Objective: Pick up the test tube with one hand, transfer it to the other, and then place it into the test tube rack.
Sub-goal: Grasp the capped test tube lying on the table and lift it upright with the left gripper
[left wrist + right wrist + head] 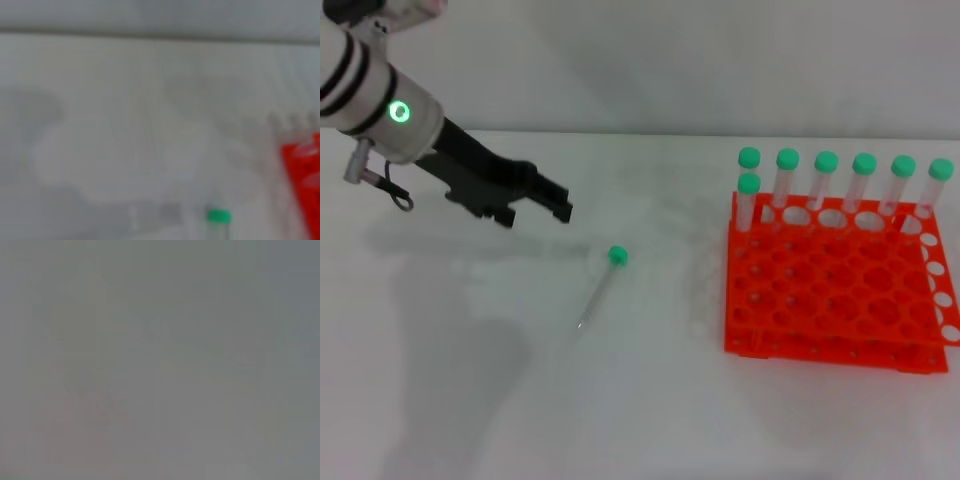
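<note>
Since it lies flat and alone: the test tube (pixel 599 288) rests on the white tabletop (pixel 470 400), between the left gripper and the test tube rack (pixel 835 290).
Long axis: green cap toward the far side and slightly the rack side, clear tip toward the robot.
Way from the fingers: the tube lies nearer the robot and to the rack side of the left gripper (pixel 535 207), near but apart.
Fingers: they grasp nothing and are spread wide.
Nearer arm: the left; the right gripper is nowhere in view.
Rack: seven capped tubes (pixel 825 180) stand along its far edge, many holes free.
Room: bare tabletop surrounds the tube, so a descent looks unobstructed.
</note>
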